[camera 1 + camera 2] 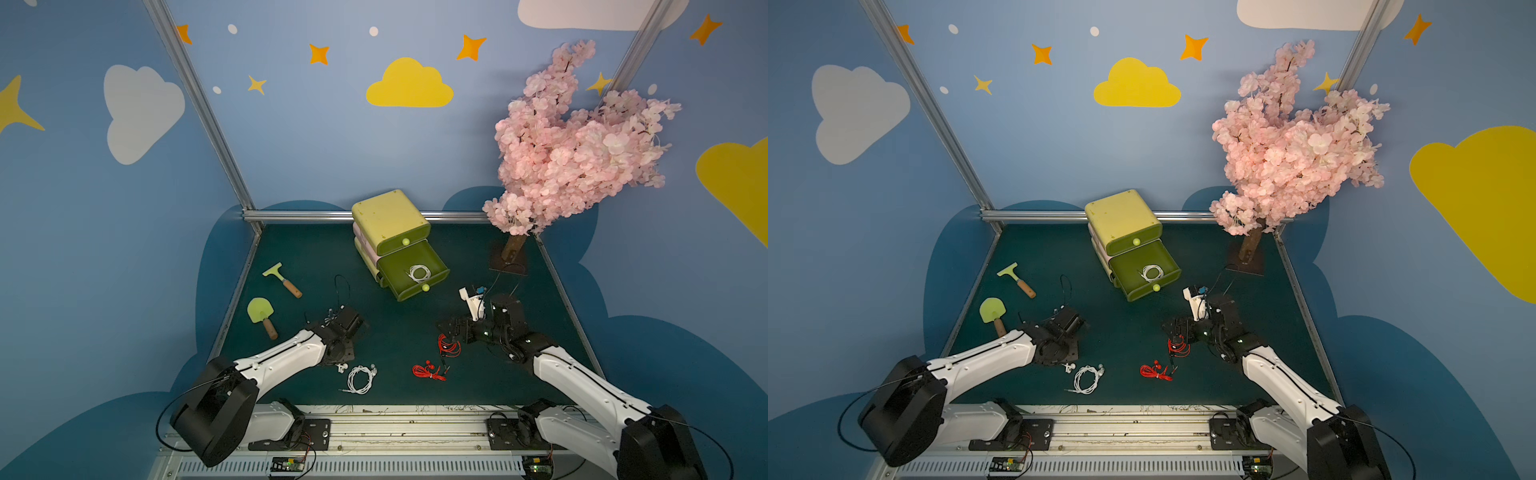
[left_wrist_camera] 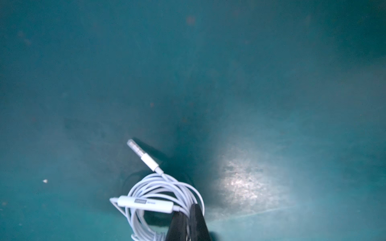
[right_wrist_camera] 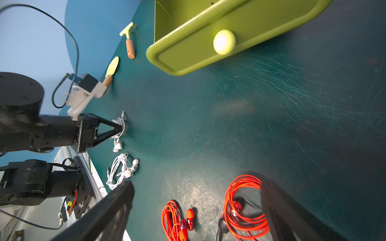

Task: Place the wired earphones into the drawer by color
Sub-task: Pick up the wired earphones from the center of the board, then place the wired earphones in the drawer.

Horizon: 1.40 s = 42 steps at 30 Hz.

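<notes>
Left gripper [image 3: 119, 129] is clamped shut on a white earphone bundle [image 2: 146, 203], near-left on the mat [image 1: 399, 332]. The pinch sits on the coil's edge, with the buds loose outside it. Can't tell if it's off the mat.

Right gripper [image 3: 195, 185] is wide open, its jaws straddling a red coil [image 3: 244, 200] near-right with nothing pinched.

Second red set [image 1: 428, 371] and second white set [image 1: 360, 379] lie near centre. One white set [image 1: 419, 273] already sits in the open green drawer [image 1: 407, 295], far centre.

Handling guess: featherweight, floppy, slick cable, and loops may unravel or snag. Grab across several strands, not a bud or plug.
</notes>
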Motion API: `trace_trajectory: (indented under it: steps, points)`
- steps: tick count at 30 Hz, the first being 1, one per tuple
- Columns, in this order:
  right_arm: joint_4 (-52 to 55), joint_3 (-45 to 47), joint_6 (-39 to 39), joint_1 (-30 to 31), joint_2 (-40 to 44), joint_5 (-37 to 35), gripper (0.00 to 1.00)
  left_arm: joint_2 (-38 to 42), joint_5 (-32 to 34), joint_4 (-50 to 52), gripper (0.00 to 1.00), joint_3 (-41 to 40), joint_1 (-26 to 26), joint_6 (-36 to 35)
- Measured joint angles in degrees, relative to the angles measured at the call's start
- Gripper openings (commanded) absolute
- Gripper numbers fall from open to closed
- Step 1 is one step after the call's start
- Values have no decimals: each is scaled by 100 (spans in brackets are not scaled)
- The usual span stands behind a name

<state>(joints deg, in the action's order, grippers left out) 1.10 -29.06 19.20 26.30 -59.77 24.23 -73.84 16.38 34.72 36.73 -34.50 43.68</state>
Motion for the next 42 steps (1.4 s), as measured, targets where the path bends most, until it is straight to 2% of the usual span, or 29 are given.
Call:
trace_trajectory:
  steps: [13,20,26,36,42]
  points:
    - [17,0,-4,0,144,-111,99,857,188,391,4,704,0,-302]
    - [48,0,-11,0,197,-258,98,944,245,350,3,1272,0,-756]
    - [92,2,-4,0,404,-435,98,560,170,98,3,2020,0,-1132]
    - [125,24,28,0,590,-699,98,-487,-535,-632,3,3119,-7,-1488]
    - [142,90,46,0,671,-798,99,-1196,-748,-1049,3,3866,-79,-1637]
